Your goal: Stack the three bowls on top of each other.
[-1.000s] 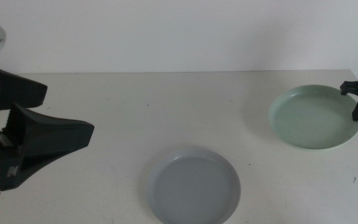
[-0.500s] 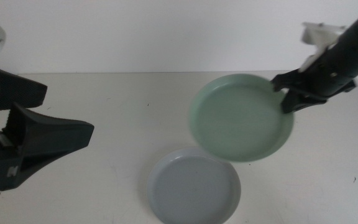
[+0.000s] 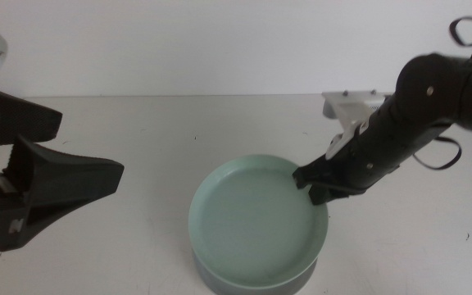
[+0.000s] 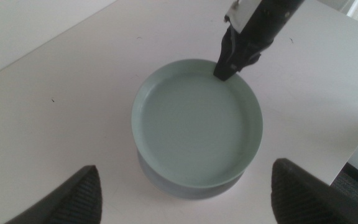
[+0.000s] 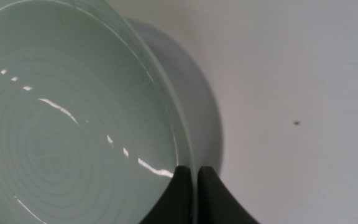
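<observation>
My right gripper [image 3: 316, 185] is shut on the far right rim of the pale mint green bowl [image 3: 256, 223] and holds it just above the grey-blue bowl [image 3: 220, 283], which shows only as a sliver under it at the table's front middle. The left wrist view shows the mint bowl [image 4: 196, 121] over the grey-blue one [image 4: 166, 185], with the right gripper [image 4: 229, 62] at its rim. In the right wrist view the jaws [image 5: 194, 180] pinch the mint rim [image 5: 73, 124], the grey-blue bowl [image 5: 197, 106] below. My left gripper [image 3: 72, 184] is open at the left.
The white table [image 3: 138, 131] runs to a pale wall at the back. The right arm [image 3: 433, 98] reaches in from the right over the table. The table's edge shows in the left wrist view [image 4: 353, 149].
My right gripper has carried the mint green bowl from the table's far right, leftward and toward the front, to just over the grey-blue bowl. The left arm has not moved.
</observation>
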Motion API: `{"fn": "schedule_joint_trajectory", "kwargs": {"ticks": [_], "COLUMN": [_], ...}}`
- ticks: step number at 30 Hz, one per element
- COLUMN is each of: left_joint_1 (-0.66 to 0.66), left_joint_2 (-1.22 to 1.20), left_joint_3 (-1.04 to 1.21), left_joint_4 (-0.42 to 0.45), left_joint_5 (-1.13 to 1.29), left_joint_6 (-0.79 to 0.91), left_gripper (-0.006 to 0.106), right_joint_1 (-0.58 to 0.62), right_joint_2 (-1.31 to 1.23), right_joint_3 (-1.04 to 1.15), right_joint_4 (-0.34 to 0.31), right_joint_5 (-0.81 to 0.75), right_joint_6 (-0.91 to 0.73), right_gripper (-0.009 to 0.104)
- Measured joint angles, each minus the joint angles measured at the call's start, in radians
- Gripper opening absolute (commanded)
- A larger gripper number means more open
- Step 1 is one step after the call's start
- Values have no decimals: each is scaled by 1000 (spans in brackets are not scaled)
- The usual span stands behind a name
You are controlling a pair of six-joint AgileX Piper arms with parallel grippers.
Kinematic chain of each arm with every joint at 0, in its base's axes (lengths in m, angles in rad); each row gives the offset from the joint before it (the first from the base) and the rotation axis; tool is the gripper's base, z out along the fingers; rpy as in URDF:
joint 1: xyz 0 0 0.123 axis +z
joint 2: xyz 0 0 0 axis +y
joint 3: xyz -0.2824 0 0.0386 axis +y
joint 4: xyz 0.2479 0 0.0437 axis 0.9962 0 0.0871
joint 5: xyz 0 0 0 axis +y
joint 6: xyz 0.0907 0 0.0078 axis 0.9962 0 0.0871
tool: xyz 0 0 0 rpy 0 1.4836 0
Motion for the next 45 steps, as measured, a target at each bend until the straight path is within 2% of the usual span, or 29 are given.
{"fn": "schedule_joint_trajectory", "kwargs": {"ticks": [7, 21, 26, 34, 36, 39, 45], "left_joint_1": [0, 0, 0, 0, 0, 0, 0], "left_joint_2": [0, 0, 0, 0, 0, 0, 0], "left_joint_3": [0, 0, 0, 0, 0, 0, 0], "left_joint_4": [0, 0, 1, 1, 1, 1, 1], "left_joint_5": [1, 1, 1, 1, 1, 1, 1], "left_joint_6": [0, 0, 0, 0, 0, 0, 0], "left_gripper": [105, 105, 105, 105, 105, 105, 105], "right_joint_1": [18, 18, 18, 18, 18, 18, 18], "right_joint_2": [19, 148, 150, 129, 102, 49, -62], "right_joint_3": [52, 53, 53, 53, 53, 53, 45], "right_joint_4": [8, 9, 10, 19, 25, 28, 29], "right_joint_5": [-83, -102, -105, -98, -98, -99, -109], "right_joint_6": [4, 10, 16, 16, 16, 15, -5], "right_gripper": [-1, 1, 13, 49, 55, 60, 59]}}
